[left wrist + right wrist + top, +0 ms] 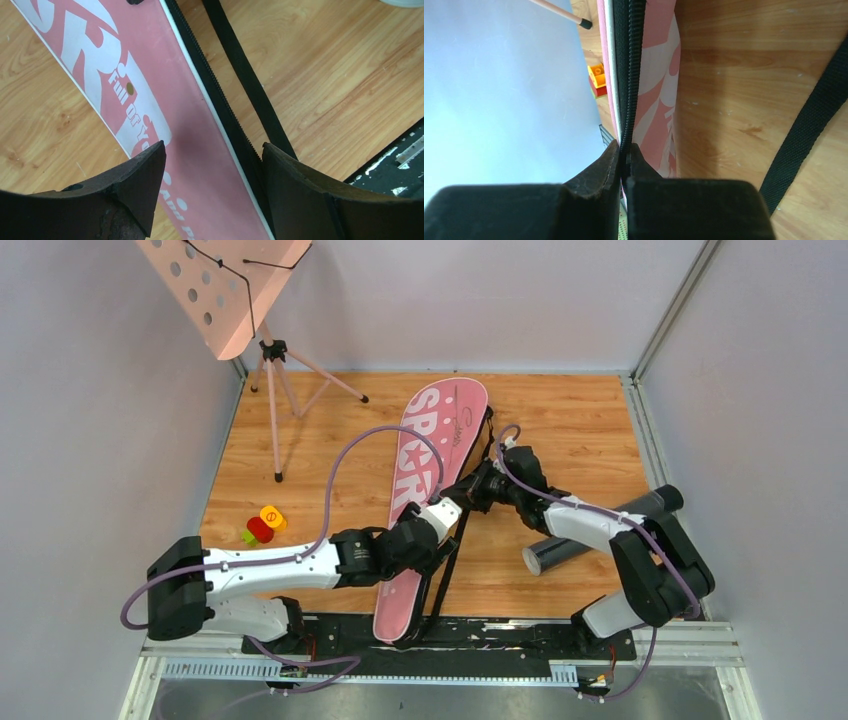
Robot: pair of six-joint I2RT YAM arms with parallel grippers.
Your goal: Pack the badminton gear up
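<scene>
Farthest left, at the back corner of the wooden worktop (300,455): pink perforated music stand (225,285) on thin tripod legs. Nearer the front, small red, yellow and green toy blocks (262,525), well apart from the gear. Next, left end effector (212,160): fingers spread wide apart, poised over the long pink racket bag (440,430) lettered "SPORT" in white, with the bag's pink face and its black zip band (219,100) between them in the wrist view. Lies diagonally across the middle of the worktop, narrow end at the near edge, wide end toward the back wall. Just beside its right edge, loose black webbing strap (248,85). Then right end effector (624,152): jaws pressed together, pinched on the zip band along the bag's edge. Farthest right, black cylindrical tube (560,552) on its side, partly hidden behind the right arm.
</scene>
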